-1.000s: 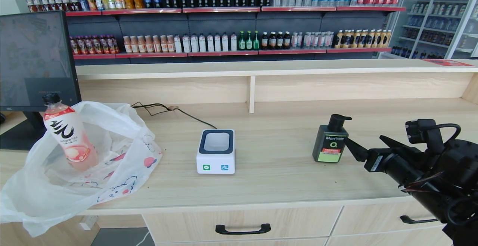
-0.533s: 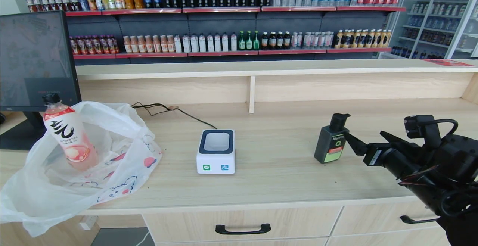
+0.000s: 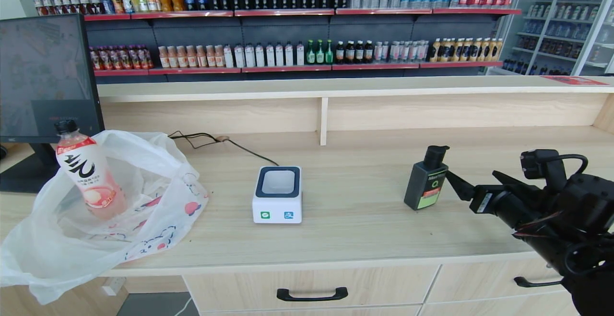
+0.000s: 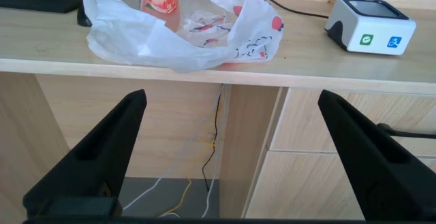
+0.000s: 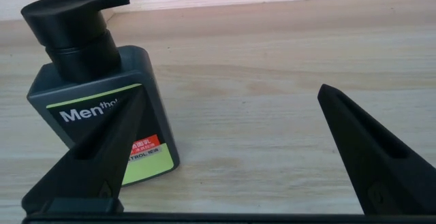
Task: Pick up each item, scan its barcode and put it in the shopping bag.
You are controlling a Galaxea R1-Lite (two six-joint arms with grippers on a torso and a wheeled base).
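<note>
While the wooden counter (image 3: 355,229) carries everything, the white shopping bag (image 3: 158,210) lies open at its left end with a pink drink bottle (image 3: 88,172) standing inside, so one item looks finished. The scanner (image 3: 277,194) sits mid-counter with nothing over it. The dark pump bottle (image 3: 426,179) stands upright toward the right, neither scanned nor bagged, as far as I can judge. The right gripper (image 5: 231,94) is spread wide just beside it, one finger close against its side, grasping nothing. The left gripper (image 4: 231,98) hangs below the counter edge near the bag, also spread and empty.
</note>
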